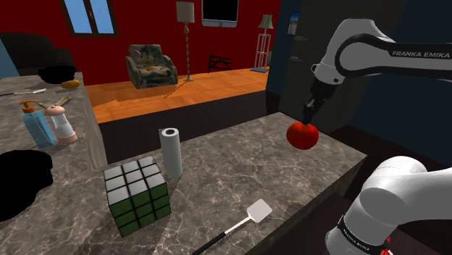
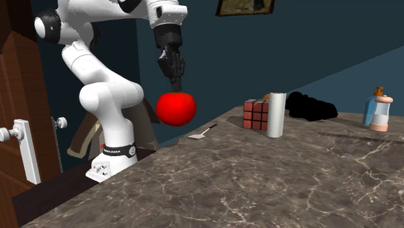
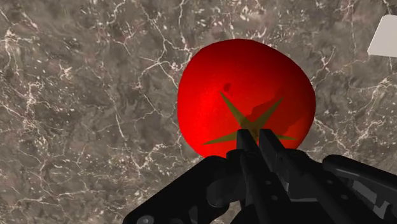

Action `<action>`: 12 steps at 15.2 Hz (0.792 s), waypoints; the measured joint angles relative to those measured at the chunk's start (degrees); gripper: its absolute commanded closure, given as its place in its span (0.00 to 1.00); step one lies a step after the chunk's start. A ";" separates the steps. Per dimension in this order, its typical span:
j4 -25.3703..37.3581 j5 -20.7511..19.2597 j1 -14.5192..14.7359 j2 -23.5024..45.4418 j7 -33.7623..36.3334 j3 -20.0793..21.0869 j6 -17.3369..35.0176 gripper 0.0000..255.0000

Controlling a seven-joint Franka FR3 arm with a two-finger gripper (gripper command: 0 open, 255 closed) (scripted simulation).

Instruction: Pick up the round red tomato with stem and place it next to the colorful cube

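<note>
Shoulder view: gripper [image 1: 309,116] pinched almost fully closed on the stem of red tomato [image 1: 302,135]. Tomato hangs under it, off the marble counter [image 1: 217,174], near counter's edge at view's right. Cube [image 1: 137,194] well apart at view's left, paper roll [image 1: 171,152] just behind it.

2nd ext. view: tomato [image 2: 175,108] in air below gripper [image 2: 176,83]. Cube [image 2: 256,114] next to roll [image 2: 276,114], well to view's right.

Wrist view: fingers [image 3: 249,149] meet at green stem star atop tomato [image 3: 245,76], w/ marble below.

Tomato [image 1: 302,135] above counter [image 1: 217,181], roll [image 1: 171,152] beside cube [image 1: 137,194]
</note>
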State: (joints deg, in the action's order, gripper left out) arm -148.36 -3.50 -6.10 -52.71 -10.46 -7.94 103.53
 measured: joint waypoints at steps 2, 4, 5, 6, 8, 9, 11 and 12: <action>1.56 0.10 0.05 -0.02 0.02 0.12 -1.58 1.00; 3.18 0.19 0.10 0.24 0.00 0.18 -2.94 1.00; 4.20 0.24 0.15 0.50 0.00 0.23 -3.70 1.00; 5.03 0.36 0.23 0.69 0.11 0.37 -4.34 1.00; 6.73 0.52 0.35 1.16 0.22 0.55 -5.57 1.00; 7.68 0.58 0.40 1.47 0.23 0.59 -6.21 1.00; 9.52 0.61 0.43 1.82 0.16 0.60 -7.70 1.00; 10.24 0.68 0.47 1.90 0.22 0.69 -8.34 1.00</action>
State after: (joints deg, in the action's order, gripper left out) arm -138.13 -2.82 -5.63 -50.81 -10.24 -7.26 95.19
